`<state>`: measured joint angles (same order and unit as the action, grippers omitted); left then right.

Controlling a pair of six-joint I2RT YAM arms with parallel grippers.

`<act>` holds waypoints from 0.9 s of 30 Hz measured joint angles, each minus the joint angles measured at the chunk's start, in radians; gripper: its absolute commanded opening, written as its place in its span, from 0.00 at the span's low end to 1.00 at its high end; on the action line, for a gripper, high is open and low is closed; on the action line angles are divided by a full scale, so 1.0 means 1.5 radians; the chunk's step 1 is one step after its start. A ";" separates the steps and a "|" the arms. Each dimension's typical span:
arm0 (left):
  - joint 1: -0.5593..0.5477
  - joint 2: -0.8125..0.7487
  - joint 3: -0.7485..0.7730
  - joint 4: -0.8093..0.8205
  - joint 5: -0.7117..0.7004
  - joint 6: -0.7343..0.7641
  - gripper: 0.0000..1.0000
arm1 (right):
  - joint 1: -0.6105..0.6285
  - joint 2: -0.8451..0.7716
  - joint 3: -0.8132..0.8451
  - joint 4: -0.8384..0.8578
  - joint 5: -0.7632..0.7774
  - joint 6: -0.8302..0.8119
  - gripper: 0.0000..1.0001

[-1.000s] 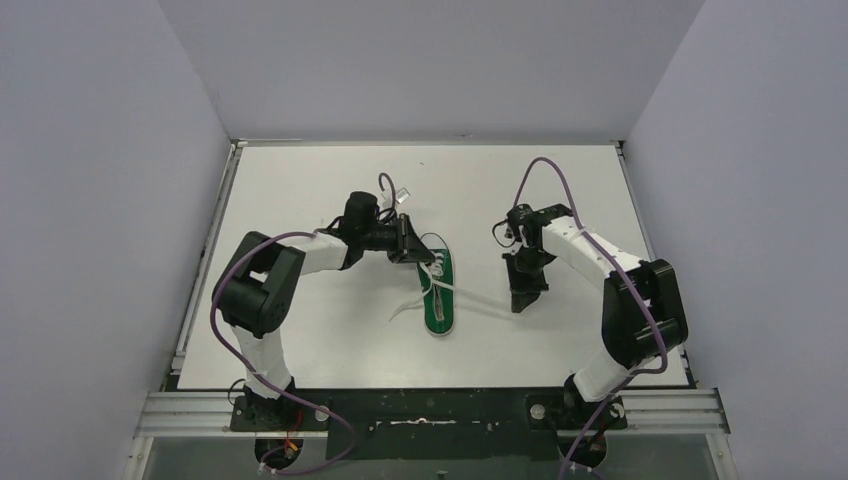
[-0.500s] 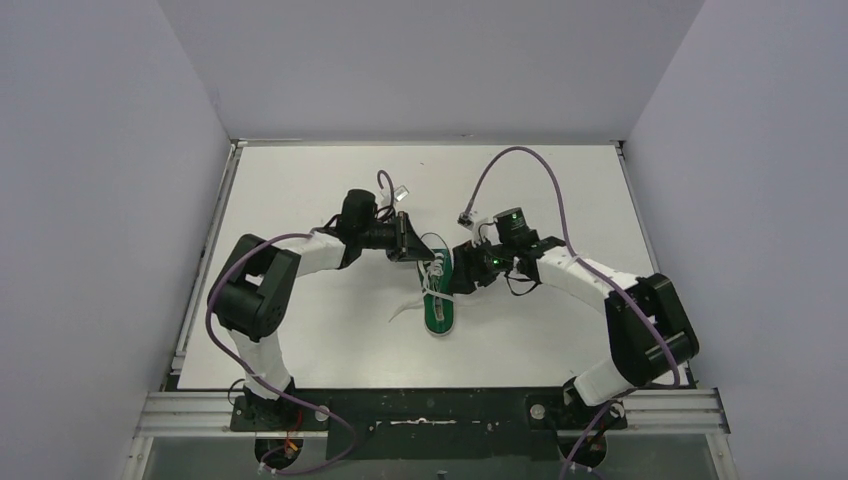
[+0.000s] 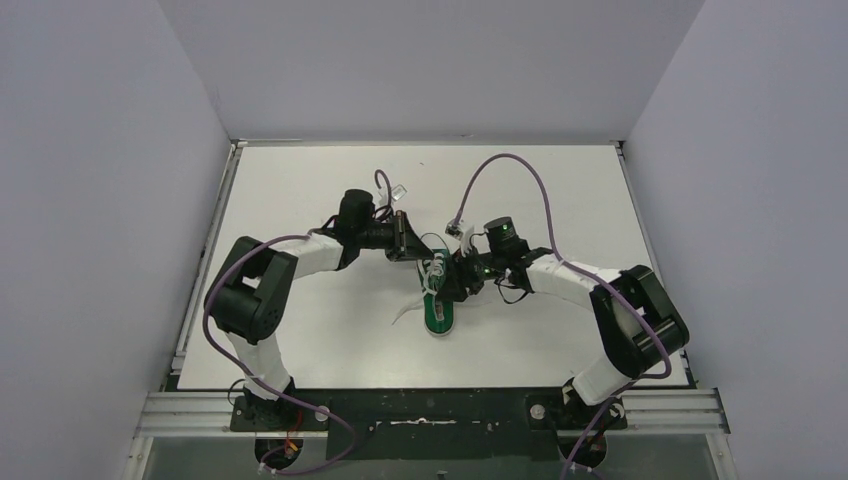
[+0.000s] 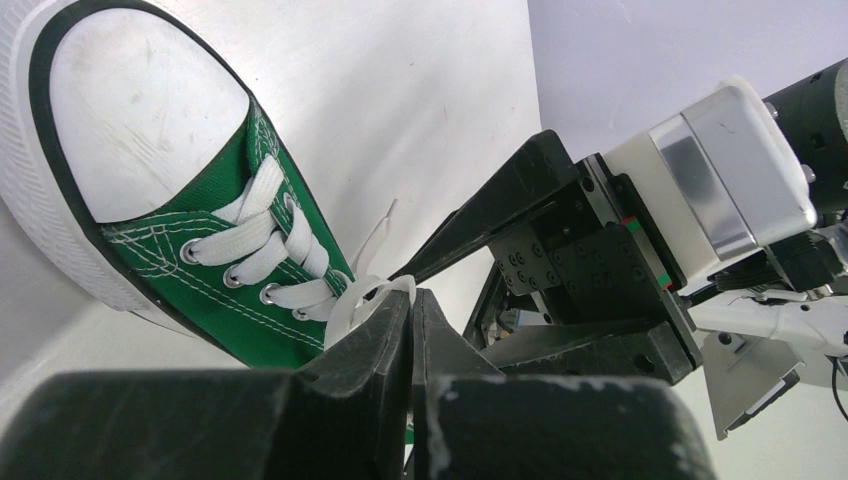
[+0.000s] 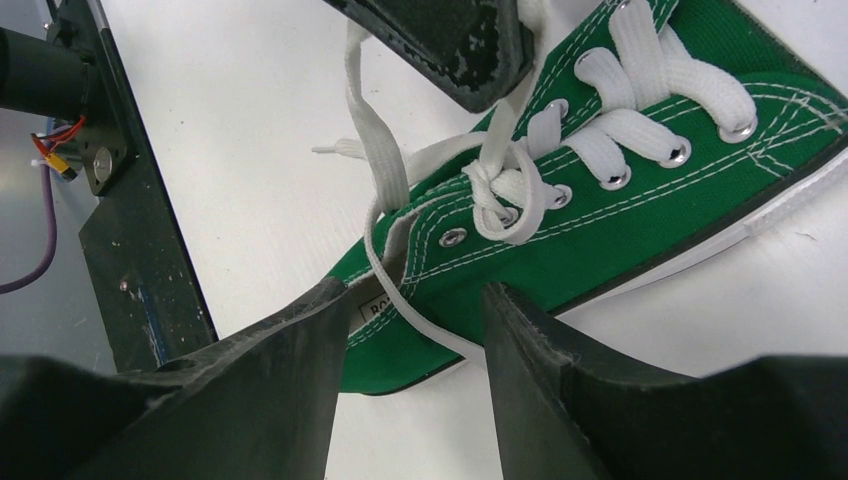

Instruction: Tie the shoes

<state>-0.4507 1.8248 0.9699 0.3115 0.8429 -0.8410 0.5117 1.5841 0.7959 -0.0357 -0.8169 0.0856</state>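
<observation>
A small green sneaker (image 3: 438,308) lies mid-table, white toe cap toward the far edge. It also shows in the left wrist view (image 4: 190,255) and the right wrist view (image 5: 610,240). My left gripper (image 3: 412,250) is at the toe end, shut on a loop of the white lace (image 4: 365,295). My right gripper (image 3: 450,284) is open beside the shoe's right side. In the right wrist view the right gripper (image 5: 415,310) straddles a lace strand (image 5: 385,190) that runs from a crossed knot (image 5: 500,190) over the shoe's collar. The left fingers (image 5: 455,45) show above it.
A loose lace end (image 3: 404,313) trails on the white table (image 3: 300,190) left of the shoe. Purple cables arch over both arms. The black base rail (image 3: 430,408) runs along the near edge. Grey walls enclose the table.
My right arm has swung left from the open table to the shoe's right side, its gripper now over the lace. My left gripper has stayed at the toe end.
</observation>
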 measured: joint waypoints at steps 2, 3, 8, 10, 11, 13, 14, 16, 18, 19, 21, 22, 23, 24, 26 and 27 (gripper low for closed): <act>0.000 -0.002 -0.001 0.002 0.000 -0.005 0.00 | 0.000 0.000 -0.008 0.003 0.003 -0.005 0.47; 0.000 -0.003 -0.003 0.005 0.000 -0.008 0.00 | 0.000 0.000 -0.013 0.003 0.005 -0.008 0.46; 0.001 -0.006 -0.008 0.010 -0.001 -0.013 0.00 | 0.005 -0.003 -0.027 0.005 0.017 -0.015 0.32; 0.001 -0.006 -0.009 0.012 -0.001 -0.014 0.00 | 0.005 -0.011 -0.030 0.005 0.020 -0.015 0.24; 0.001 -0.007 -0.011 0.014 -0.001 -0.013 0.00 | 0.005 -0.018 -0.032 0.005 0.023 -0.014 0.20; 0.001 -0.010 -0.014 0.015 -0.001 -0.013 0.00 | 0.005 -0.036 -0.035 0.003 0.031 -0.011 0.13; 0.001 -0.011 -0.015 0.015 -0.001 -0.013 0.00 | 0.005 -0.046 -0.035 0.003 0.034 -0.007 0.09; 0.001 -0.016 -0.017 0.014 -0.001 -0.013 0.00 | 0.005 -0.064 -0.035 0.003 0.038 0.003 0.00; 0.001 -0.022 -0.020 0.013 -0.002 -0.013 0.00 | 0.004 -0.081 -0.035 0.001 0.046 0.016 0.00; 0.001 -0.026 -0.021 0.011 -0.002 -0.012 0.00 | 0.004 -0.090 -0.035 -0.002 0.051 0.025 0.00; 0.001 -0.038 -0.023 0.004 -0.003 -0.008 0.00 | 0.003 -0.109 -0.035 -0.002 0.064 0.047 0.00; 0.000 -0.045 -0.025 0.000 -0.005 -0.005 0.00 | 0.003 -0.117 -0.035 0.000 0.072 0.059 0.00; 0.000 -0.054 -0.027 -0.007 -0.007 0.000 0.00 | 0.001 -0.123 -0.035 0.003 0.078 0.072 0.00; 0.000 -0.062 -0.030 -0.016 -0.010 0.008 0.00 | 0.000 -0.125 -0.035 0.008 0.083 0.083 0.00; -0.002 -0.077 -0.033 -0.039 -0.018 0.026 0.00 | -0.003 -0.122 -0.034 0.014 0.097 0.107 0.00; -0.004 -0.082 -0.033 -0.052 -0.021 0.035 0.00 | -0.006 -0.119 -0.034 0.014 0.104 0.117 0.00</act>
<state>-0.4568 1.7016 0.9203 0.2337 0.8108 -0.7883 0.5034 1.4055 0.7444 -0.0139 -0.6617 0.2611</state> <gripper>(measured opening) 0.004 0.023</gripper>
